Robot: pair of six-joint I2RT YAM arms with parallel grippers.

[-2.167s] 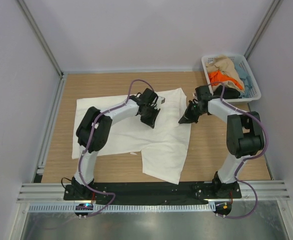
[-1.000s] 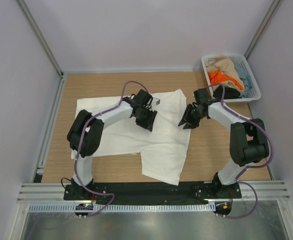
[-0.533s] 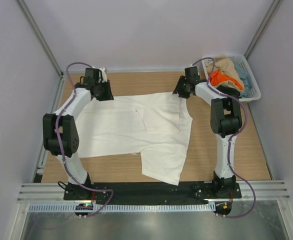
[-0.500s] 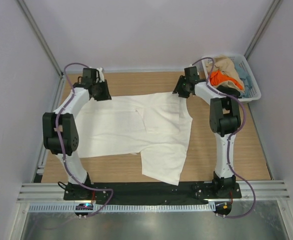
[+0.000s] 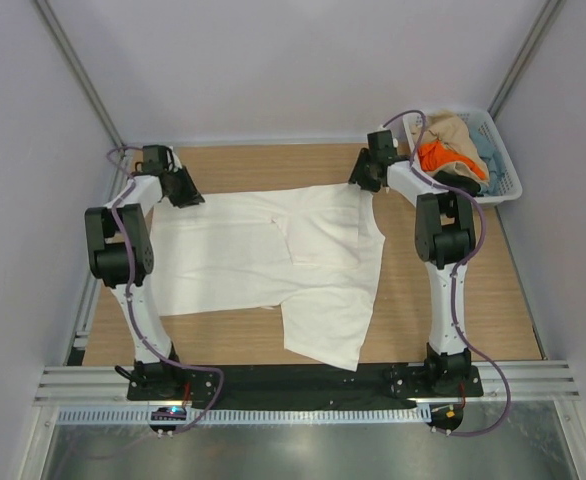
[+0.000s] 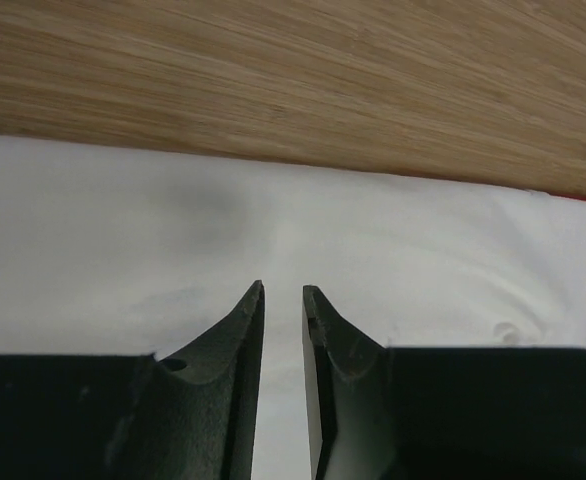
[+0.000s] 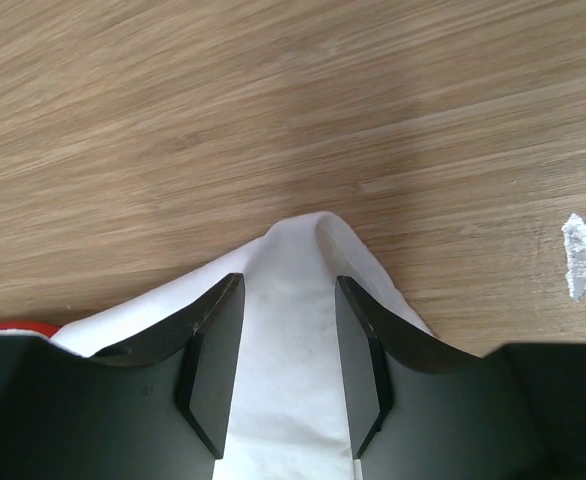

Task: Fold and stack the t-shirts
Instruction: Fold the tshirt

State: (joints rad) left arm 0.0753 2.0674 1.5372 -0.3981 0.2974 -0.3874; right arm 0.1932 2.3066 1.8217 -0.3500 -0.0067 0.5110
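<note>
Both grippers have been carried from the middle of the cloth out to its far edge, and the folded-over flap lies flat on top of the shirt. Nearest the arm bases, a sleeve of the white t-shirt hangs toward the table's near edge. The rest of the shirt is spread wide across the wooden table, smooth with a few shallow creases. Thin, limp knit like this is judged to be very light, to sag wherever it is unsupported, and to slide easily on the wood grain. It is best taken by pinching corners or the hem rather than the middle. At the far left corner, the left gripper is seen with its jaws drawn to a narrow slit over flat cloth; whether a layer is pinched cannot be told. At the far right corner, the right gripper is seen with jaws parted, straddling a raised peak of cloth. Farthest back on the right, a white lattice basket is filled with crumpled tan, orange, pale blue and black shirts.
</note>
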